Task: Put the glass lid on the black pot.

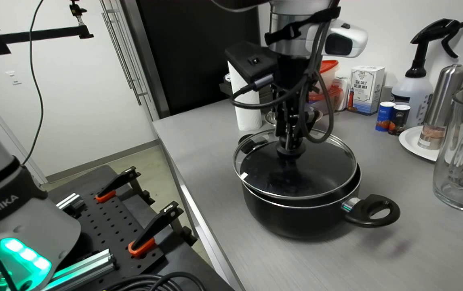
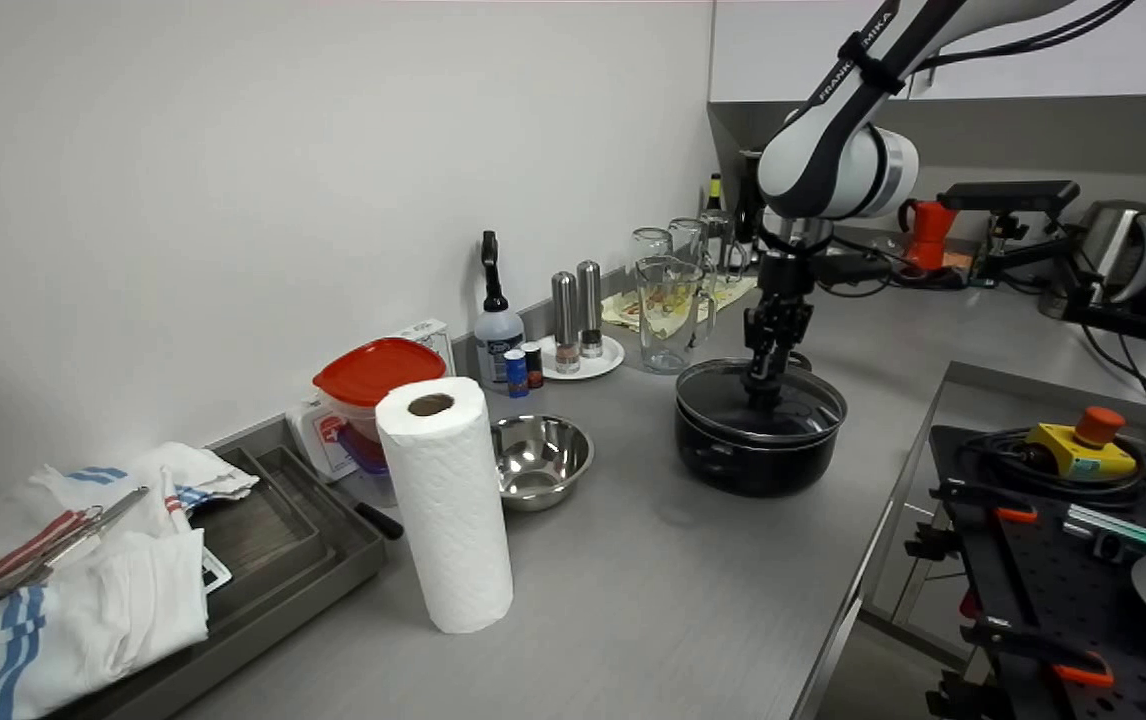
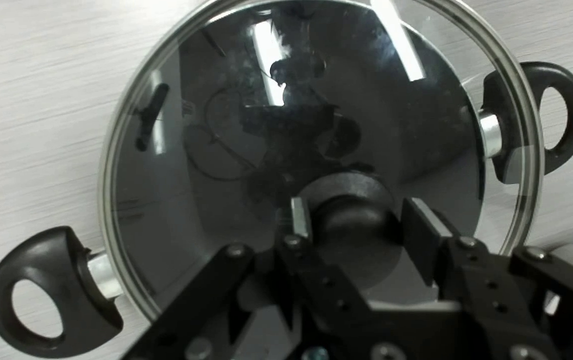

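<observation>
Our 2-fingered end effector [image 3: 356, 215] pinches the lid [image 1: 296, 180] by its knob [image 3: 354, 225], over the pot [image 1: 296, 220], not yet seated. We judge the lid stiff, slick, breakable, weighty; the knob suits best.

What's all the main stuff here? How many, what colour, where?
Wide round pot: one, black, on grey counter
Round glass lid: one, clear, over the pot
Paper towel roll: one, white, on counter
Round steel bowl: one, silver, near roll
Striped cloth towels: count unclear, white-and-blue, on grey tray
Plastic tubs: at least two, red-lidded, by wall
Salt box: one, mainly white, by wall
Spray bottle: one, black-topped white, by wall
Round shakers: two, blue and dark, by bottle
Steel grinders: two, silver, on white plate
Glass pitcher: one, clear, beside plate
Robot arm: one, white-and-black, over counter
Two-fingered gripper: one, black, closed on lid's knob
</observation>
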